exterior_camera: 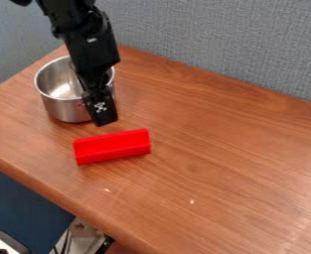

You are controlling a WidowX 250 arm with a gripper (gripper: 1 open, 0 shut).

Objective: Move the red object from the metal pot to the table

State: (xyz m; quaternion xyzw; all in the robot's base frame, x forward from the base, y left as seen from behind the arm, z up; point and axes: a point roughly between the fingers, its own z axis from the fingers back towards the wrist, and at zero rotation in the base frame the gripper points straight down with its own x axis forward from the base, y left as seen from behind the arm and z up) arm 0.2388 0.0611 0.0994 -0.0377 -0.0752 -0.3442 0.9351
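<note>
Camera view: arm comes in from the upper left, black wrist and hand pointing straight down over the table (225, 149). Gripper (102, 107) hangs low, fingertips just above the wood, right beside the metal pot (63, 91) and overlapping the pot's near-right wall from this angle. Can't tell whether it touches the pot. Jaws spread wide, nothing between them, so released. One finger (104, 111) shows a small white mark near the tip; the other is mostly hidden behind it.

Red object (112, 146) lies flat on the table, below and slightly to the right of the gripper as seen here, clear of the fingertips and clear of the pot. Long axis runs roughly left-right, right end tilted slightly up-frame.

Pot sits left of the gripper, upright, interior looks empty.
</note>
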